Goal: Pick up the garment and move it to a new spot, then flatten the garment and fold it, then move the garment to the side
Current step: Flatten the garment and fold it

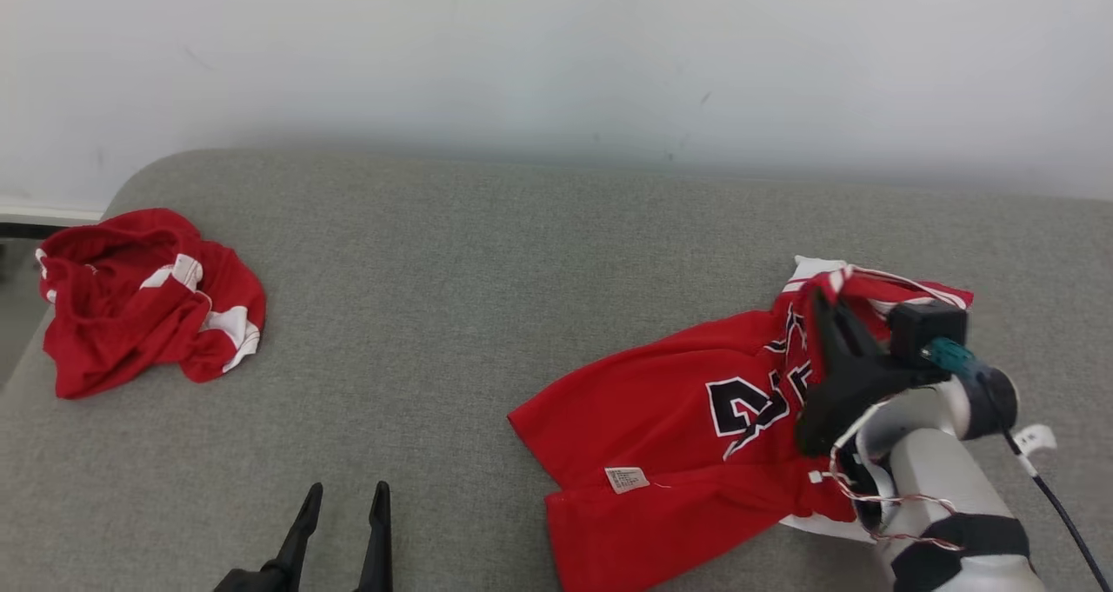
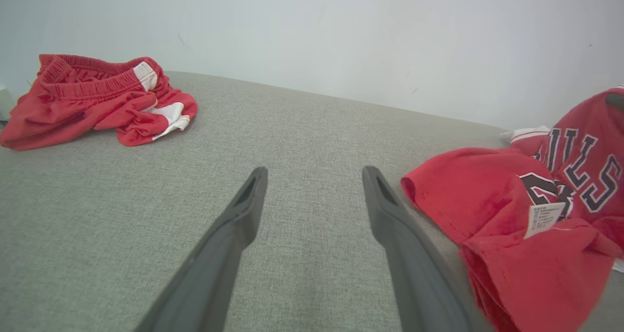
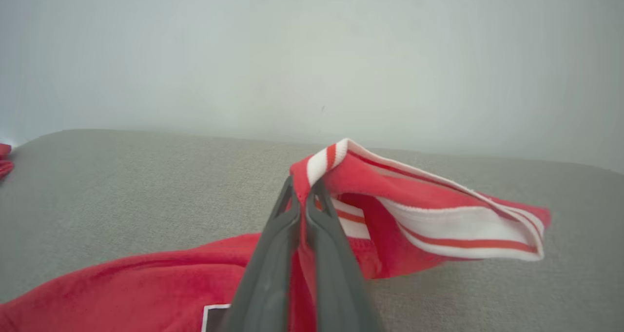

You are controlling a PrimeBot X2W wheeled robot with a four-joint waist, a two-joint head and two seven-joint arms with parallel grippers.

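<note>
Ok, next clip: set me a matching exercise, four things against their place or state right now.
1. red jersey with dark lettering
2. crumpled red garment with white patches
3. left gripper
4. right gripper

A. open, holding nothing
B. shut on a striped edge
C. heaped at far left
D. lying at the right, white label showing

Pairs: 1-D, 2-C, 3-A, 4-B

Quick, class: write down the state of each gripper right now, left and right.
Left gripper: open, holding nothing.
Right gripper: shut on the red jersey, pinching its striped edge.
</note>
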